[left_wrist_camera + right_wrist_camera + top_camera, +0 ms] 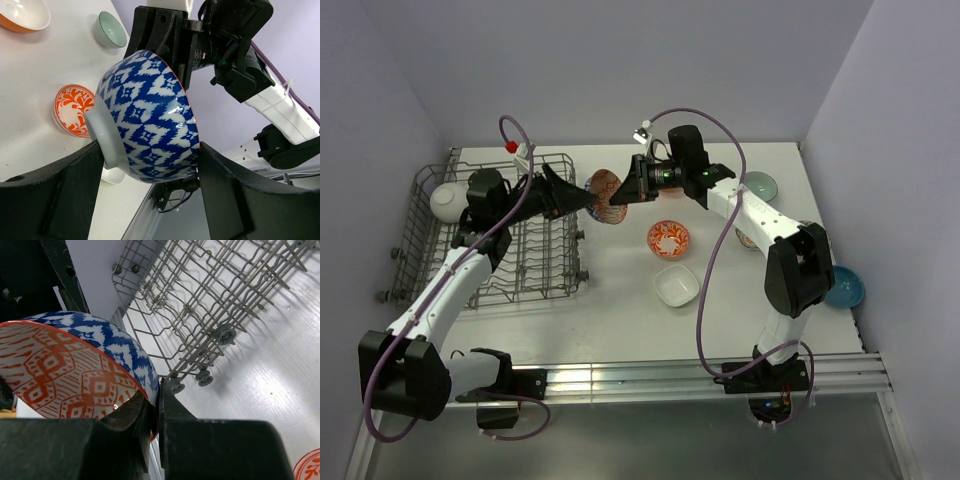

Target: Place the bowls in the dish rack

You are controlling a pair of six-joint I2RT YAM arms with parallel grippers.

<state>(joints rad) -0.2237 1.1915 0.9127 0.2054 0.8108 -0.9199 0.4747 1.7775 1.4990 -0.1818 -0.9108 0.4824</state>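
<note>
Far left on table point(620, 320), dish rack point(545, 270) holds white bowl point(448, 200). Just right of rack, blue-patterned bowl point(607, 197) in air: left gripper point(582, 200) fingers astride it, against foot and rim; right gripper point(623, 195) pinched tight on rim. Red-orange patterned bowl point(668, 238) on table, further right.

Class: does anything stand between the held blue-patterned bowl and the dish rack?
No loose object; only the left gripper, flanking the blue-patterned bowl, lies between it and the dish rack.
</note>
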